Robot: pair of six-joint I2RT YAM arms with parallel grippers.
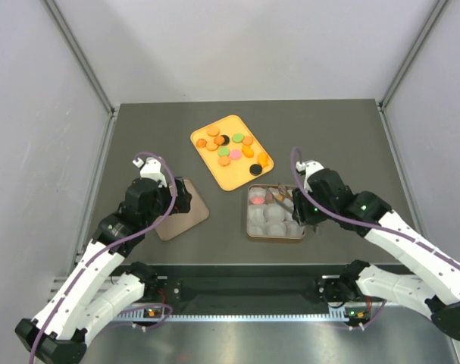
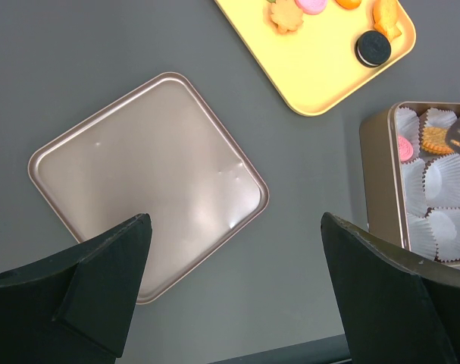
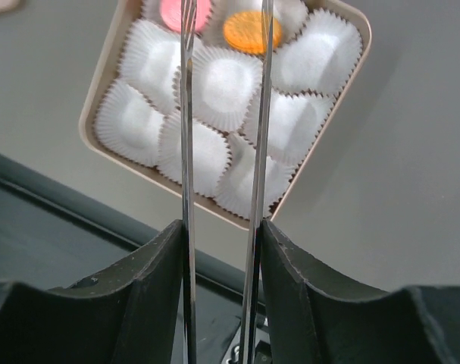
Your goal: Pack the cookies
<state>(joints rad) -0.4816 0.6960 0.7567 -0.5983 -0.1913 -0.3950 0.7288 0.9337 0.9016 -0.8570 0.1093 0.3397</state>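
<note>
Cookies [image 1: 235, 154] on the yellow tray [image 2: 320, 68] look light, stiff, crumbly, so I'd nip 1 by its rim with the tongs [image 3: 186, 114] the right hand [image 3: 222, 235] is clamped on; left hand [image 2: 233, 220] gapes wide.

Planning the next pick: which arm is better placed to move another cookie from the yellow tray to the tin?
Right. The right end effector grips the tongs above the tin, beside the tray of cookies. The left end effector is open over the lid, holding nothing.
</note>
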